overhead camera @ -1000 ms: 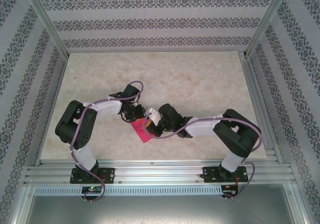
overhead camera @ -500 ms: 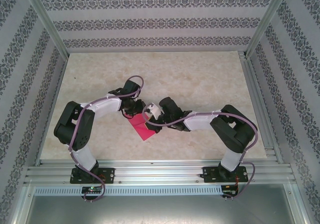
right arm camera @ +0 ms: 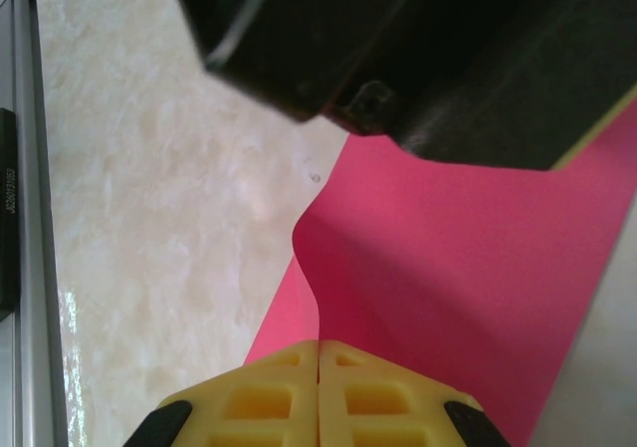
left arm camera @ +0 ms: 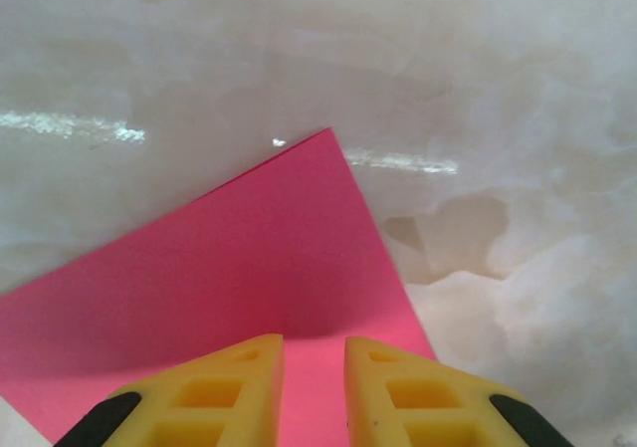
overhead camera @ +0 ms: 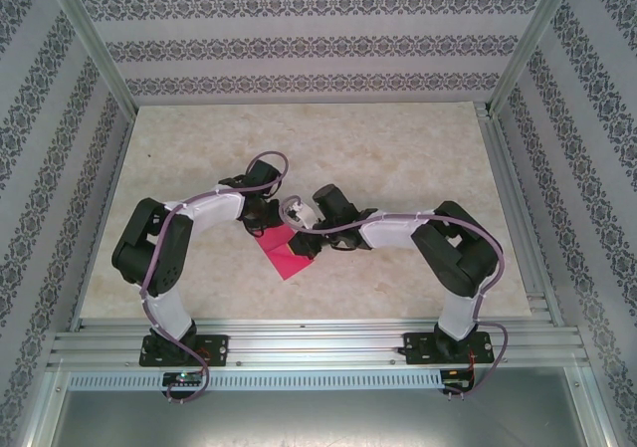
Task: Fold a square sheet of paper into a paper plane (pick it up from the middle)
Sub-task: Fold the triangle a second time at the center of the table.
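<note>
The magenta-red square sheet of paper (overhead camera: 287, 256) lies on the marble tabletop (overhead camera: 398, 158) between the two arms, partly folded over. My right gripper (overhead camera: 304, 243) is shut on a lifted flap of the sheet (right arm camera: 468, 258); the flap's curled edge runs straight into the closed yellow fingertips of the right gripper (right arm camera: 318, 352). My left gripper (overhead camera: 261, 226) stands over the sheet's far end. In the left wrist view the left gripper (left arm camera: 314, 352) is open by a narrow gap above the flat paper (left arm camera: 249, 258), with nothing pinched between its fingers.
The left gripper's black body (right arm camera: 398, 49) hangs close above the right gripper's flap. An aluminium rail (overhead camera: 318, 342) runs along the near edge, and another rail (right arm camera: 20, 168) shows at the side. Patterned walls enclose the table.
The right gripper has turned but barely shifted, keeping hold of the pinched paper flap. The left gripper's jaws have narrowed slightly.
</note>
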